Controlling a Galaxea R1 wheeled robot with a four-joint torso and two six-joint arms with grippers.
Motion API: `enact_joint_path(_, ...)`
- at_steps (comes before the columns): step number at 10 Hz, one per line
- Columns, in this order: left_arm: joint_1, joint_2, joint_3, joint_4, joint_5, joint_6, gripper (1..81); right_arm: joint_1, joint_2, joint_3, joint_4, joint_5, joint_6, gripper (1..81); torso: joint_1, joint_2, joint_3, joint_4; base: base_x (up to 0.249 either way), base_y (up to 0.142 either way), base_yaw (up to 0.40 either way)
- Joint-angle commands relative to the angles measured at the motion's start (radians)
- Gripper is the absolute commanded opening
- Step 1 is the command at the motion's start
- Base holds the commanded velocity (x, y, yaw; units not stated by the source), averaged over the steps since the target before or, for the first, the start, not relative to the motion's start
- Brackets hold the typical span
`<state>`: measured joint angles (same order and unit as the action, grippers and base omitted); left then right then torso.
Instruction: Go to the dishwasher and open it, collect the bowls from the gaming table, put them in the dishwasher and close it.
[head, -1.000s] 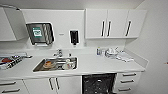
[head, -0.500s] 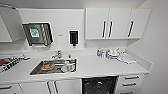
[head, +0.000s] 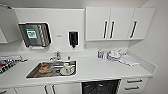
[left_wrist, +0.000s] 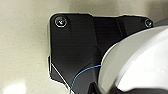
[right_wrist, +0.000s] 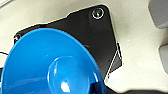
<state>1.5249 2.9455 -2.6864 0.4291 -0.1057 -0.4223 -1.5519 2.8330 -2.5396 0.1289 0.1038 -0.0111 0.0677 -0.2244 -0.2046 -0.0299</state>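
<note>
The dark, open dishwasher (head: 100, 87) sits right of the steel sink (head: 33, 72); bowls not yet loaded; jaws' state: cannot tell.

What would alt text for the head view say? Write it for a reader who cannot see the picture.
A white kitchenette counter seen from above, with a steel sink holding dishes at left and the dishwasher showing its dark interior below the counter's front edge. On the wall hang a paper towel dispenser, a black soap dispenser and white upper cabinets.
</note>
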Motion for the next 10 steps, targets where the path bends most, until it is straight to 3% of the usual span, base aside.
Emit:
enact_joint_path(1, -0.042, -0.003, 0.0, 0.0, 0.034, 0.0, 1.0, 0.037, -0.011, 0.001, -0.012, -0.058, -0.003, 1.0, 0.0, 0.0, 0.0, 0.0, 0.125, 0.0, 0.0)
enact_joint_path(6, -0.042, -0.006, 0.0, 0.0, 0.034, 0.002, 1.0, 0.032, -0.034, 0.048, -0.009, -0.075, 0.0, 1.0, 0.0, 0.0, 0.0, 0.0, 0.073, 0.0, 0.0)
enact_joint_path(10, -0.031, -0.021, 0.011, 0.009, 0.023, 0.002, 1.0, 0.014, -0.18, 0.278, -0.006, -0.072, 0.008, 1.0, 0.0, 0.0, 0.0, 0.0, 0.0, 0.0, 0.0)
